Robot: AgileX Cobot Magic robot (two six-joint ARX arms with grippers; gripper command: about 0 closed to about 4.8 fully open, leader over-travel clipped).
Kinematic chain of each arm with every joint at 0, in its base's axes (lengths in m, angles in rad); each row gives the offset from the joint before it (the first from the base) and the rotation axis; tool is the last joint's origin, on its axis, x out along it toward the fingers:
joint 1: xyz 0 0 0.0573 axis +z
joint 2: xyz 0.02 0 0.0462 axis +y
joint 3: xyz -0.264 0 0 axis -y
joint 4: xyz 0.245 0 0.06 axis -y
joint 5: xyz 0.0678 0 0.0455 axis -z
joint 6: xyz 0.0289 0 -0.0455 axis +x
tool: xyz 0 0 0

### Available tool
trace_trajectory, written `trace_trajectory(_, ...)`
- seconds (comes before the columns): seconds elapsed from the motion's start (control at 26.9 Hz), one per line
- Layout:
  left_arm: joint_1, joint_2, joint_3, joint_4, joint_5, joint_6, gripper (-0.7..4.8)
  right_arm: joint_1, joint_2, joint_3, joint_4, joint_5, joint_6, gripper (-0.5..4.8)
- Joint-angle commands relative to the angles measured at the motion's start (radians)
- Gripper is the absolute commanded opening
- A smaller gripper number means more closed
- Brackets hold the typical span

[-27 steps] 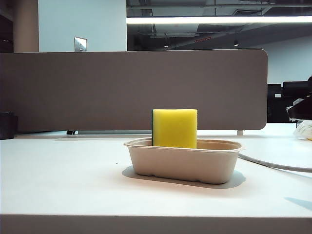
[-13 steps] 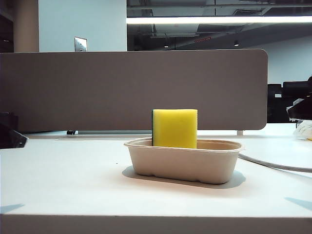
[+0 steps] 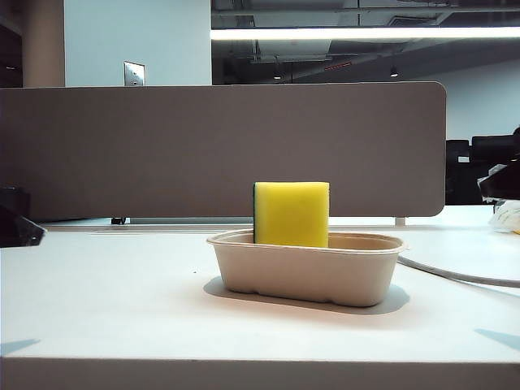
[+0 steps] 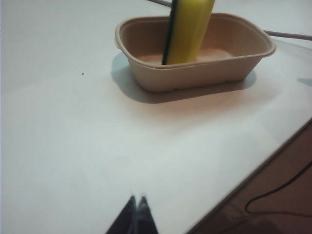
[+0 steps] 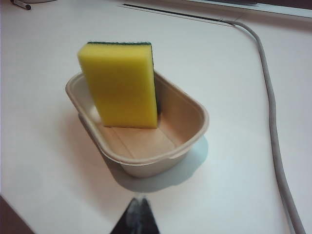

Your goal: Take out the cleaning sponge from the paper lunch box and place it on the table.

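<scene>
The yellow cleaning sponge (image 3: 292,213) stands upright on its short end inside the beige paper lunch box (image 3: 309,276), its green layer facing left. The box rests mid-table (image 3: 106,301). In the left wrist view my left gripper (image 4: 137,199) is shut and empty, low over the table, well short of the box (image 4: 195,73) and sponge (image 4: 187,29). My right gripper (image 5: 138,200) is shut and empty too, close to the box's near rim (image 5: 146,158), with the sponge (image 5: 122,85) beyond it. At the exterior view's left edge shows the left arm's dark tip (image 3: 20,227).
A grey-brown partition (image 3: 219,150) runs along the table's back. A grey cable (image 3: 455,275) curves over the table right of the box. The table's front edge (image 4: 253,170) drops off near my left gripper. Dark objects sit at the far right edge (image 3: 500,180).
The left arm has swung into the exterior view's left edge, and its shadow now falls on the table's front left corner. Sponge, box and right arm have not moved.
</scene>
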State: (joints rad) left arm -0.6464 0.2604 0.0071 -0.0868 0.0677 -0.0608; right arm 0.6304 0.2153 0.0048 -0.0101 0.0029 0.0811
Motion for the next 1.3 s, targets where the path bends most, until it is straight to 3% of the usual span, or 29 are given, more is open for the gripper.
trace_trajectory(0.04,0.0,0.002,0.002,0.014,0.0,0.001,-0.04,0.001,-0.001,0.001,0.014,-0.002,0.0,-0.05)
trace_trajectory(0.26,0.0,0.002,0.002,0.053,0.0,0.001,-0.04,0.001,-0.001,0.001,0.014,-0.002,0.0,-0.05)
trace_trajectory(0.34,0.0,0.002,0.002,0.131,0.0,-0.011,-0.04,0.001,-0.001,0.001,0.014,-0.002,0.0,-0.05)
trace_trajectory(0.41,0.0,0.002,0.003,0.254,-0.002,-0.127,-0.04,0.001,-0.001,0.001,0.014,-0.002,0.0,-0.05)
trace_trajectory(0.48,0.0,0.003,0.02,0.378,0.034,-0.134,0.02,0.001,-0.001,0.001,0.014,-0.002,0.0,-0.05)
trace_trajectory(0.52,0.0,0.006,0.04,0.38,0.067,-0.138,0.38,0.001,-0.001,0.001,0.014,-0.002,0.0,-0.05)
trace_trajectory(0.56,-0.001,0.023,0.084,0.38,0.164,-0.161,1.55,0.001,-0.001,0.001,0.014,-0.002,0.0,-0.05)
trace_trajectory(0.63,-0.002,0.084,0.183,0.379,0.312,-0.158,3.18,0.001,-0.001,0.001,0.014,-0.002,0.0,-0.05)
trace_trajectory(0.67,-0.003,0.119,0.225,0.378,0.337,-0.156,3.57,0.001,-0.001,0.001,0.014,-0.002,0.0,-0.05)
trace_trajectory(0.71,-0.012,0.188,0.294,0.373,0.337,-0.126,4.51,0.001,-0.001,0.001,0.014,-0.002,0.0,-0.05)
trace_trajectory(0.74,-0.017,0.237,0.33,0.369,0.327,-0.083,4.79,0.001,-0.001,0.001,0.014,-0.002,0.0,-0.05)
trace_trajectory(0.86,-0.02,0.462,0.443,0.301,0.296,0.061,4.79,0.001,-0.001,0.001,0.014,-0.002,0.0,-0.05)
trace_trajectory(0.97,-0.02,0.67,0.491,0.342,0.315,0.115,4.79,0.001,-0.001,0.001,0.014,-0.002,0.0,-0.05)
trace_trajectory(1.15,-0.021,1.011,0.516,0.668,0.315,0.139,4.79,0.001,-0.001,0.001,0.014,-0.002,0.0,-0.05)
trace_trajectory(1.3,-0.027,1.192,0.589,0.726,0.307,0.158,4.79,0.0,-0.001,0.001,0.014,-0.002,0.0,-0.05)
